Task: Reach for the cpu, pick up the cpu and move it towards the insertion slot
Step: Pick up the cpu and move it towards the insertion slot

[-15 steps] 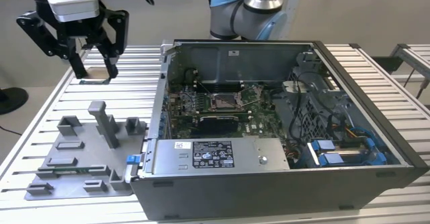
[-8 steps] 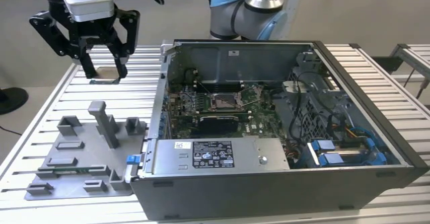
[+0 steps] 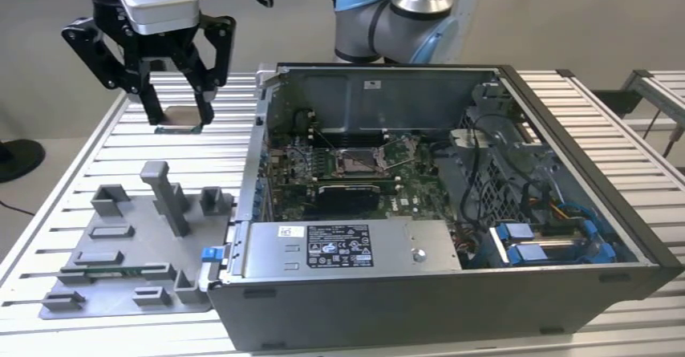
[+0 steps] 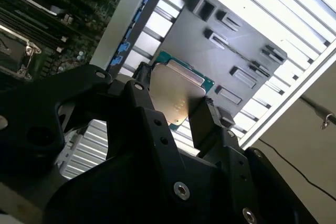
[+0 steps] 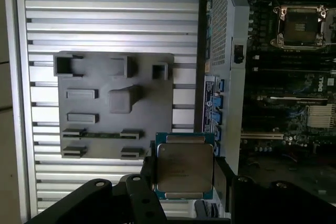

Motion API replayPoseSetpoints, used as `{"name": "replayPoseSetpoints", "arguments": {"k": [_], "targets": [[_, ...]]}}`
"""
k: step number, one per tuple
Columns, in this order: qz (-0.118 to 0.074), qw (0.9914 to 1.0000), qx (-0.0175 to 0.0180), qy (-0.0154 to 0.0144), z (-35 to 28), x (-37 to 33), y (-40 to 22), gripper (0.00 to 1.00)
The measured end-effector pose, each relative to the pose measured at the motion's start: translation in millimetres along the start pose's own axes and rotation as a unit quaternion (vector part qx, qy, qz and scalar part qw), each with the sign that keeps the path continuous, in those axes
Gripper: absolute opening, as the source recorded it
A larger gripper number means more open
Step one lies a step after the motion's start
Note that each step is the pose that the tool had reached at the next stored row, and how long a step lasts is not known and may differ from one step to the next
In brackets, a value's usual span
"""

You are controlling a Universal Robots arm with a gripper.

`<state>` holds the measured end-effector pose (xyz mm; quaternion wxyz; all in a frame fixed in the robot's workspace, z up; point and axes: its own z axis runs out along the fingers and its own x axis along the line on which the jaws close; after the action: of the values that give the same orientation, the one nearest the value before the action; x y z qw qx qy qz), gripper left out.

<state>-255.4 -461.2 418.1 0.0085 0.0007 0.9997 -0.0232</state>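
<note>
My gripper (image 3: 179, 119) hangs high above the slatted table at the exterior view's left, shut on the cpu (image 3: 180, 117), a flat silvery square with a green edge. The cpu (image 5: 183, 167) shows between the black fingers (image 5: 147, 174) in both wrist views, its pale top (image 4: 176, 88) facing the cameras. The insertion slot (image 3: 358, 161), a silver-framed socket with a dark centre, lies inside the open computer case (image 3: 354, 249), to the exterior view's right of the gripper. It also appears as the insertion slot (image 5: 302, 26) in the first wrist view, well apart from the held chip.
A grey fixture plate (image 3: 134, 245) with upright blocks lies on the table below the gripper. The case's metal walls (image 3: 262, 124) rise between gripper and socket. A black heatsink-like block (image 3: 348, 190) sits just before the socket. Cables and blue parts (image 3: 541, 241) crowd the case's right side.
</note>
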Motion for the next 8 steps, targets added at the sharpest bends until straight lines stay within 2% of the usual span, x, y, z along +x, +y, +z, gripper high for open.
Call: {"name": "replayPoseSetpoints", "arguments": {"k": [8], "targets": [[0.000, 1.00000, 0.0000, 0.0008, 0.3, -20.8, 0.0, 0.00]]}}
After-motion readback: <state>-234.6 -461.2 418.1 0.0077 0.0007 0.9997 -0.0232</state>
